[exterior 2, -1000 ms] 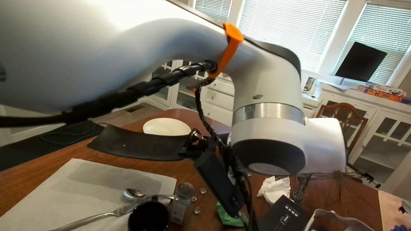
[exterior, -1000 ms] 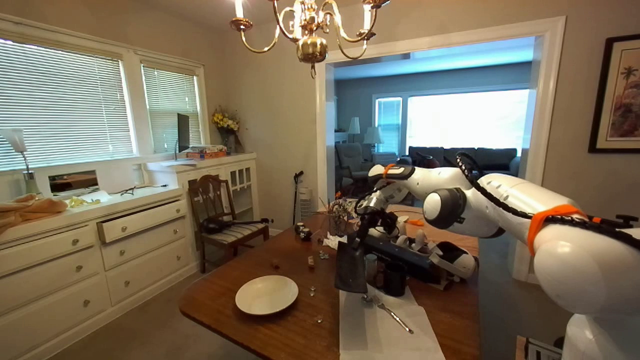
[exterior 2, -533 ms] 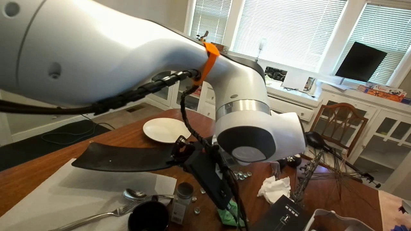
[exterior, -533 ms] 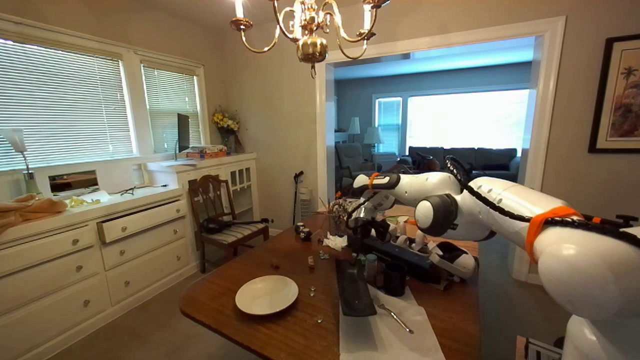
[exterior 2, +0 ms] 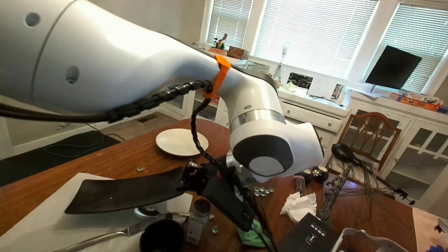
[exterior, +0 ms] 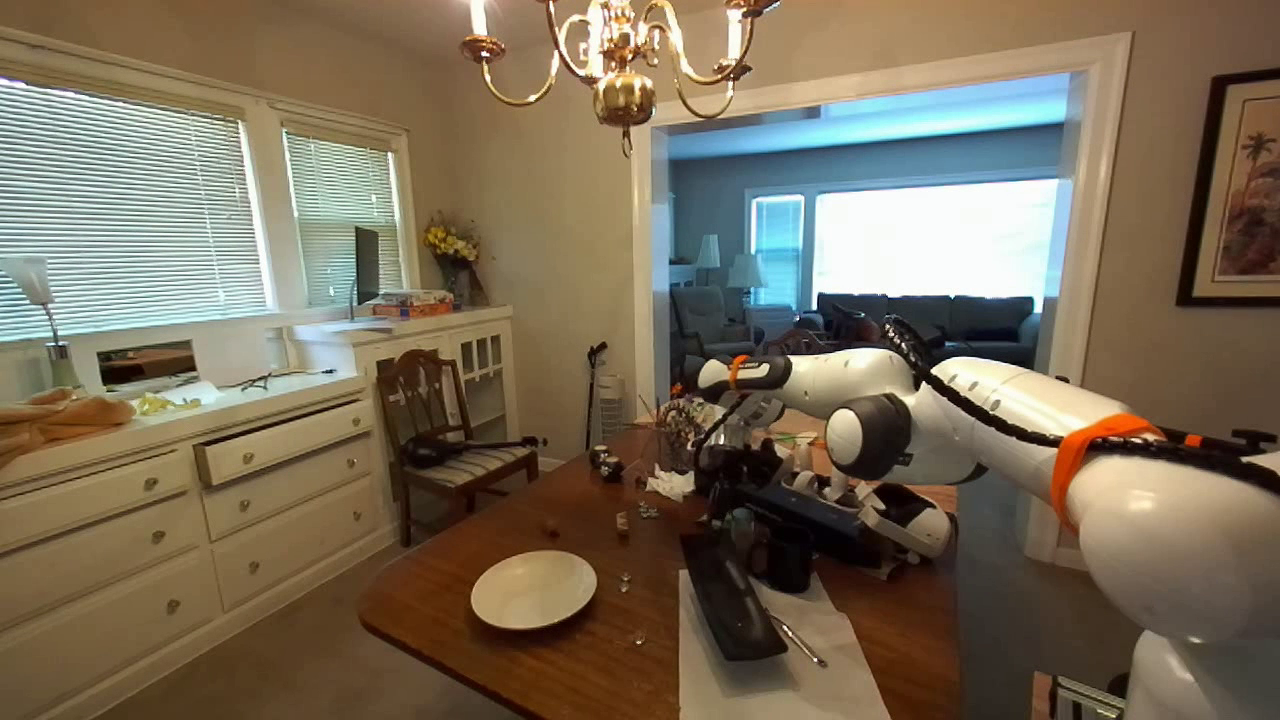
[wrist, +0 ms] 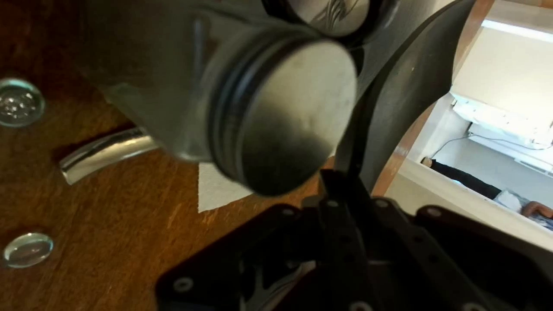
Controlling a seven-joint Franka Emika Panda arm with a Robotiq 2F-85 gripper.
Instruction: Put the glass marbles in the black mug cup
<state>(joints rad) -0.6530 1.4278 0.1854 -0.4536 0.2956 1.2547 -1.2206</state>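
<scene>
My gripper (exterior 2: 190, 175) is shut on one end of a long black curved tray (exterior 2: 129, 189) and holds it above the white paper. In the wrist view, the fingertips (wrist: 345, 177) close on the tray (wrist: 414, 82). No marbles show on the tray (exterior: 730, 605). The black mug (exterior 2: 162, 234) stands upright beside the tray, also in an exterior view (exterior: 788, 560); its inside looks dark. Clear glass marbles lie in a cluster (exterior 2: 263, 191) on the table. Single marbles lie near the plate (exterior 2: 140, 168) and the jar (exterior 2: 214, 229). Two marbles (wrist: 19, 102) (wrist: 28, 250) show in the wrist view.
A glass jar with a metal lid (wrist: 298, 116) stands close beside the gripper and mug. A fork (exterior 2: 98, 239) and spoon (exterior 2: 147, 211) lie on the paper (exterior 2: 31, 217). A white plate (exterior: 533, 590), crumpled tissue (exterior 2: 300, 207), black box (exterior 2: 308, 232) and green packet (exterior 2: 252, 235) are nearby.
The arm and tray have come lower. The tray has swung toward the mug side, now over the paper, spoon and part of the fork. A marble beyond the tray has come into view.
</scene>
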